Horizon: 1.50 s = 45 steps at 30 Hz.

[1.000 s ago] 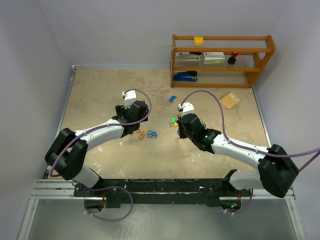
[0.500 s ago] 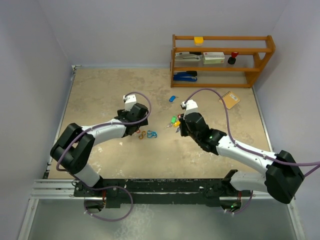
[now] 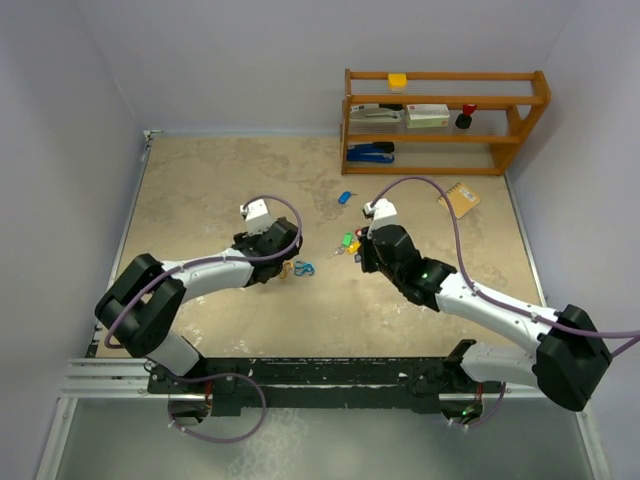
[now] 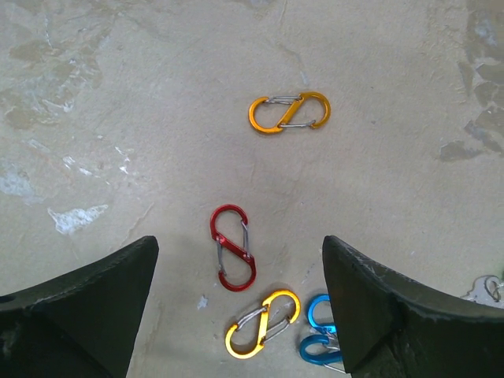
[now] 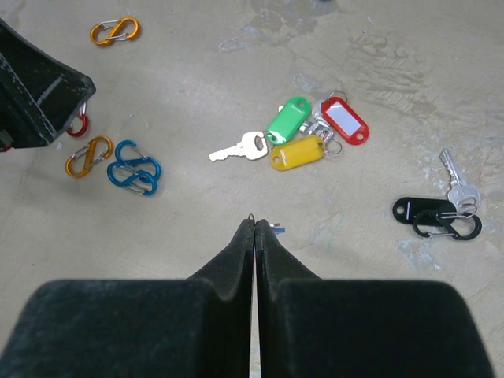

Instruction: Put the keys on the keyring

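Observation:
The keys lie mid-table: green tag [image 5: 288, 120], yellow tag [image 5: 298, 152] and red tag [image 5: 344, 120] bunched together with a bare silver key [image 5: 239, 148]. A black-tagged key [image 5: 417, 209] lies to the right, and a blue-tagged one [image 3: 344, 197] farther back. My right gripper [image 5: 254, 221] is shut, just short of the bunch. A thin keyring loop [image 5: 251, 216] pokes out at its tip, with a bit of blue beside it. My left gripper [image 4: 240, 248] is open and low over the figure-eight clips, straddling the red clip [image 4: 233, 247].
Yellow [image 4: 262, 324], blue [image 4: 319, 335] and orange [image 4: 289, 113] clips lie around the left gripper. A black clip [image 5: 449, 226] sits by the black tag. A wooden shelf [image 3: 440, 120] stands at the back right, with a notebook [image 3: 459, 199] in front of it.
The left gripper has come nearer and lower over the clips, its jaws narrowing slightly. The right gripper rose a little and stayed shut.

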Each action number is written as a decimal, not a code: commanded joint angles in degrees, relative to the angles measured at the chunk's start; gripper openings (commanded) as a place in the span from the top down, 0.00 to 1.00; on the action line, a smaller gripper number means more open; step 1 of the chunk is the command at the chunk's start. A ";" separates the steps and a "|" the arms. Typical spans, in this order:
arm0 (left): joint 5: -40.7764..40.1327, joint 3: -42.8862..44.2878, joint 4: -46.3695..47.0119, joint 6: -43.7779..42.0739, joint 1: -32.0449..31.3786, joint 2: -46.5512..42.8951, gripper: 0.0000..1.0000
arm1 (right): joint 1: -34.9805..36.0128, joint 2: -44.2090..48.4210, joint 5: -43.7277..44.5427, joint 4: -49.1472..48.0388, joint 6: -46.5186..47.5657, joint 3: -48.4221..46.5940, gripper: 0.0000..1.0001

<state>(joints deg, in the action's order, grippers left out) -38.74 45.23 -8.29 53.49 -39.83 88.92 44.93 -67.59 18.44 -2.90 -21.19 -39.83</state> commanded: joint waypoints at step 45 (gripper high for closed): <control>-4.33 0.16 1.68 9.08 -3.88 8.83 0.62 | -0.95 4.78 -0.20 -1.06 0.79 2.81 1.00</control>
<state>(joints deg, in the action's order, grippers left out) -44.03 45.15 -6.42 60.97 -43.22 96.07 44.25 -64.40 18.46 -2.46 -21.19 -37.19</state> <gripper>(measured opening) 0.416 0.005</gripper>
